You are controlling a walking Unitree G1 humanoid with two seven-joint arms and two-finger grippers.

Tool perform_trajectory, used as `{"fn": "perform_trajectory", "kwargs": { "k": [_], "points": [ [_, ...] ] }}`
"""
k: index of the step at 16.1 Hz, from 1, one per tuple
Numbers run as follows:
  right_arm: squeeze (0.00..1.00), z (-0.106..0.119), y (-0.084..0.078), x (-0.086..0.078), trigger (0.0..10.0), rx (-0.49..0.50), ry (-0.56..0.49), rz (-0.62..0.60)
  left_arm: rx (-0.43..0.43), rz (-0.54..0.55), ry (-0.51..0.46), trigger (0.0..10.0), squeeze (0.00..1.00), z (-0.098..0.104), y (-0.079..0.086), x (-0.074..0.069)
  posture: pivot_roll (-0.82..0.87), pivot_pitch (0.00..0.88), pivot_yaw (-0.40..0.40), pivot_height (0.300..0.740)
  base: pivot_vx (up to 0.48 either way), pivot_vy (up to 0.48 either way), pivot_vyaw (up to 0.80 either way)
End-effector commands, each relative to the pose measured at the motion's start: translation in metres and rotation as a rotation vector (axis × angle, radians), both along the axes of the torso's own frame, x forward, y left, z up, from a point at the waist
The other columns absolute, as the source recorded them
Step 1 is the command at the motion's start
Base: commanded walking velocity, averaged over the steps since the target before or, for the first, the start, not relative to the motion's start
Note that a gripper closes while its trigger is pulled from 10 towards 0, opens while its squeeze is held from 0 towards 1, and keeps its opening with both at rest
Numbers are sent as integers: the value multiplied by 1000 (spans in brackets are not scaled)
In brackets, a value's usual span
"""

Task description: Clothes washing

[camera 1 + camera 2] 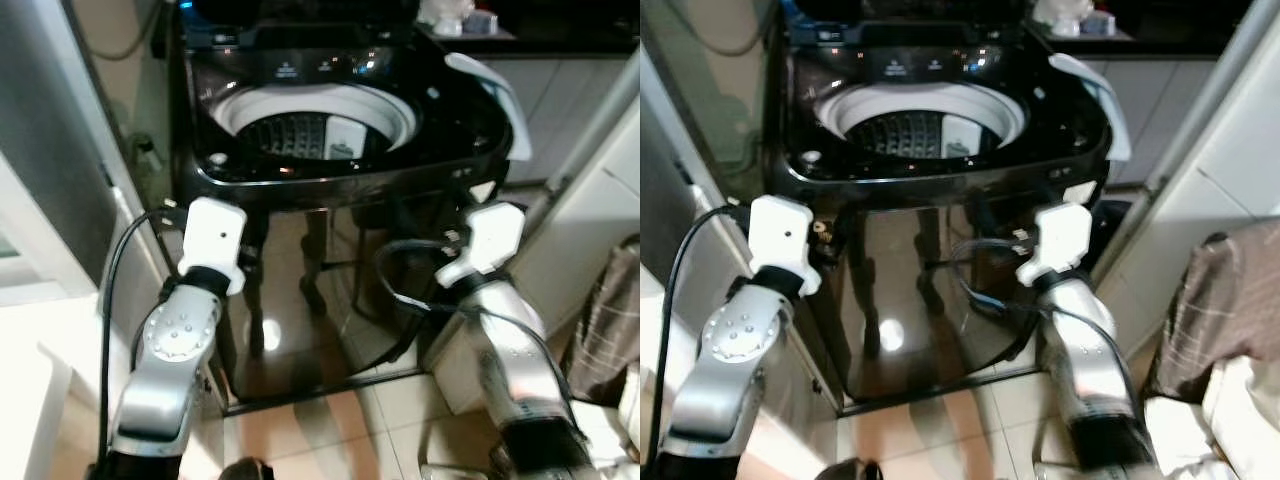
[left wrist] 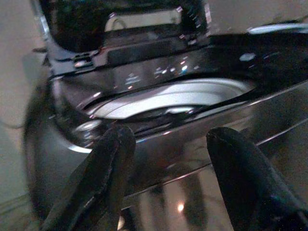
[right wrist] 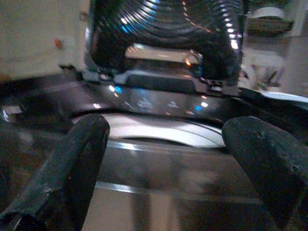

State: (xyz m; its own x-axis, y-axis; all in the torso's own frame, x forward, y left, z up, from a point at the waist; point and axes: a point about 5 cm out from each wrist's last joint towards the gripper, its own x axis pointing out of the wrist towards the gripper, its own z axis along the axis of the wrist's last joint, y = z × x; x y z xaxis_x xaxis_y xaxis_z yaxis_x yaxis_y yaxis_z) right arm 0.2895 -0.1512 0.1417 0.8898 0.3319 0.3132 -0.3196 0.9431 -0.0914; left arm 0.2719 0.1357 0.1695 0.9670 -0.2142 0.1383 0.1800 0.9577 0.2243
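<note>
The washing machine stands straight ahead of the robot, a glossy black top-loader with its lid raised at the back and the round white-rimmed drum open to view. A row of small lit marks runs along the control panel behind the drum opening. Both arms are raised toward the machine's front, one on each side. The left gripper is held just short of the front edge on the left side, its two black fingers spread wide apart with nothing between them, the drum rim showing in the gap. The right gripper faces the front edge on the right side, its fingers likewise spread wide and holding nothing. A white cloth hangs over the machine's right rear corner. A brownish checked fabric lies off to the robot's right, beside a white cabinet. The glossy front of the machine reflects a ceiling light.
</note>
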Motion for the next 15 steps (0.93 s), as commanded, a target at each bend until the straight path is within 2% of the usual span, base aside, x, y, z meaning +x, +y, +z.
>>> {"fn": "perform_trajectory", "kwargs": {
  "k": [1,2,4,6,10,15],
  "points": [
    [0,-7,-6,-6,10000,-28,23,-15,3,1,-8,10000,0,-1,-4,0,-43,0,-44,740,0,0,0],
    [0,-15,-6,-8,10000,-47,58,-11,-6,22,7,10000,0,-5,-5,1,-50,0,-41,740,0,0,0],
    [0,-19,-3,7,10000,-40,123,-44,-24,64,39,10000,0,-15,-12,5,-67,0,-33,740,0,0,0],
    [0,-16,2,13,10000,-38,123,-33,-20,56,44,10000,0,-15,-13,7,-73,0,-30,740,0,0,363],
    [0,-17,14,24,10000,-92,152,-6,-38,81,44,10000,0,-19,-14,11,-80,0,-32,740,0,-480,672],
    [0,-20,22,24,10000,-80,159,10,-37,113,51,10000,0,-21,-9,15,-81,0,-35,740,0,0,0]
  ]
}}
